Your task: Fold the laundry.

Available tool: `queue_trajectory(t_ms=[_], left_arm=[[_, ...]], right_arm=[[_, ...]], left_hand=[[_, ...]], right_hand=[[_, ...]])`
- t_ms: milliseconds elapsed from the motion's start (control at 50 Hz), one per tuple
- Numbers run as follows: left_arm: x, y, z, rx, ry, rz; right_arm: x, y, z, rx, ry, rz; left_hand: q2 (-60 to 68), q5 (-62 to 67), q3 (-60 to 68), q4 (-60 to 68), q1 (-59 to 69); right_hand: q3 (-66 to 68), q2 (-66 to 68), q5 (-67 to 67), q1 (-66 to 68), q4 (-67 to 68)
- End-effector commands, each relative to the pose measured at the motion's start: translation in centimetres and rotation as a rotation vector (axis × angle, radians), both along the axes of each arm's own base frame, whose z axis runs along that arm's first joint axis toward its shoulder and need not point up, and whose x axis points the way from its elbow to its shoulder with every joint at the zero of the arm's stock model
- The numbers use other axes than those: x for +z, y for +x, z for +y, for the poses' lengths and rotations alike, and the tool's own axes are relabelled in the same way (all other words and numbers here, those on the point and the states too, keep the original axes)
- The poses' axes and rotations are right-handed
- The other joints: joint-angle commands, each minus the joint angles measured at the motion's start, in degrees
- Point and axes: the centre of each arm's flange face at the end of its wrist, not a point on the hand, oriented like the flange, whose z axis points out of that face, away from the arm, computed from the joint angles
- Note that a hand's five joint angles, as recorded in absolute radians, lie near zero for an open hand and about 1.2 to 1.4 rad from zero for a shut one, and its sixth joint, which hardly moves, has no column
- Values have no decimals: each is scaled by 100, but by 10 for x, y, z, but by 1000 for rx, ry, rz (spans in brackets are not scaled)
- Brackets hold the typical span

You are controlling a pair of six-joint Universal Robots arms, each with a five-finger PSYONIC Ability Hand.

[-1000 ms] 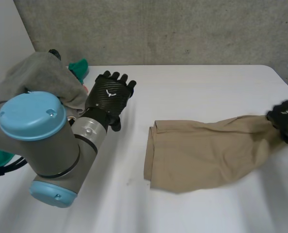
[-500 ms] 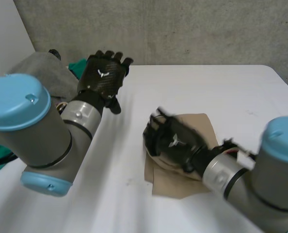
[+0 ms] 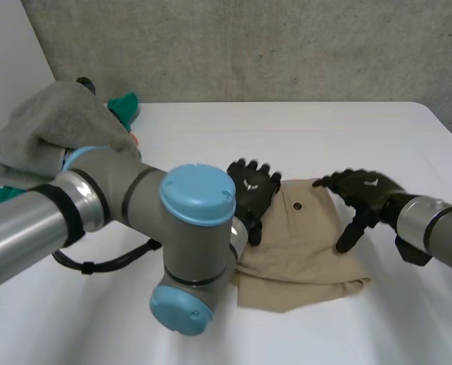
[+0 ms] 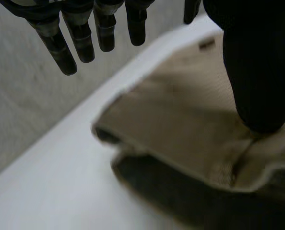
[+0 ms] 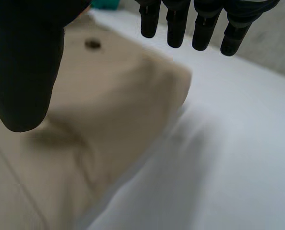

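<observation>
Left hand (image 3: 253, 192): fingers straight, gripping nothing, thumb (image 4: 260, 72) tip above the tan cloth (image 3: 302, 239) near its left edge. Right hand (image 3: 363, 192): fingers spread, holding nothing, over the cloth's right edge. Cloth lies folded (button (image 3: 297, 205) uppermost) mid-table (image 3: 211, 137). Grey laundry pile (image 3: 51, 125) sits far left.

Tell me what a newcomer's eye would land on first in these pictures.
First comes the folded tan cloth in the middle of the white table, with both black hands open at it: the left hand at its left edge, the right hand at its right edge. Next, the left arm with its light-blue cap looms in front, and a heap of grey and green laundry sits at the table's far left.
</observation>
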Motion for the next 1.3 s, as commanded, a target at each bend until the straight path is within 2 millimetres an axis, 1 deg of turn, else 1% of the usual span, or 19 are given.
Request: queue_trajectory(t_ms=[20, 100, 180, 220, 280, 300, 320, 380, 460, 520, 640, 720, 880, 920, 980, 1080, 1160, 1200, 1300], left_arm=[[-22, 17, 8, 43, 82, -146], [-25, 21, 11, 41, 113, -178], [-19, 21, 10, 40, 104, -166], [-14, 20, 10, 36, 97, -155], [16, 17, 8, 4, 53, -82], [26, 16, 8, -8, 40, -56], [50, 16, 6, -44, 4, 7], [80, 18, 0, -107, -43, 94], [104, 19, 2, -214, -62, 156], [117, 16, 12, -343, -35, 216], [120, 18, 25, -525, 98, 284], [123, 21, 30, -546, 103, 289], [123, 23, 31, -524, 99, 287], [123, 24, 30, -517, 95, 284], [123, 24, 30, -510, 95, 283], [122, 24, 29, -509, 97, 283], [124, 24, 28, -508, 91, 286], [126, 24, 29, -509, 85, 288], [139, 27, 29, -506, 52, 309]], right_arm=[[-30, 2, -4, 19, 56, 41], [-34, 0, -7, 22, 42, 81], [-27, -4, -11, -2, 1, 102], [-12, -6, -11, -15, -61, 96], [17, -9, -4, -30, -182, 78], [21, -9, 0, -32, -203, 76], [25, -10, 3, -35, -221, 73], [34, -19, 12, -75, -277, 57], [20, -38, 19, -131, -175, 56], [8, -42, 29, -131, -86, 42], [-15, -31, 51, -15, 13, -13], [-37, -26, 46, 21, 40, -44], [-55, -7, 41, 89, 5, -45], [-55, -6, 38, 90, -15, -45], [-52, -5, 29, 88, -59, -56], [-43, -7, 10, 42, -150, -86], [-23, -12, -21, -50, -285, -78], [-13, -17, -41, -102, -335, -78], [-13, -35, -96, -223, -365, -106]], left_hand=[[102, 22, 68, 126, 192], [102, 22, 68, 126, 192], [85, 5, 51, 109, 175], [68, -12, 34, 92, 158], [-66, -146, -100, -42, 24], [-83, -163, -117, -59, 7], [-83, -163, -117, -59, 7], [-49, -130, -84, -26, 40], [-16, -96, -50, 8, 74], [-16, -96, -50, 8, 74], [52, -29, 17, 75, 141], [68, -12, 34, 92, 158], [52, -29, 17, 76, 142], [52, -29, 17, 75, 141], [52, -29, 17, 75, 141], [52, -29, 17, 75, 141], [52, -29, 17, 75, 141], [52, -29, 17, 75, 141], [52, -29, 17, 75, 141]], right_hand=[[-192, -220, -260, -271, -202], [-192, -220, -260, -271, -202], [-192, -220, -260, -271, -202], [-192, -220, -260, -271, -202], [-192, -220, -260, -271, -202], [-192, -220, -260, -271, -202], [-192, -220, -260, -271, -202], [-192, -220, -260, -271, -202], [-192, -220, -260, -271, -202], [-192, -220, -260, -271, -202], [-192, -220, -260, -271, -202], [-192, -220, -260, -271, -202], [-119, -147, -187, -198, -129], [969, 942, 901, 891, 960], [6785, 6758, 6718, 6707, 6776], [6808, 6780, 6740, 6729, 6798], [6808, 6780, 6740, 6729, 6798], [6808, 6780, 6740, 6729, 6798], [6808, 6780, 6740, 6729, 6798]])
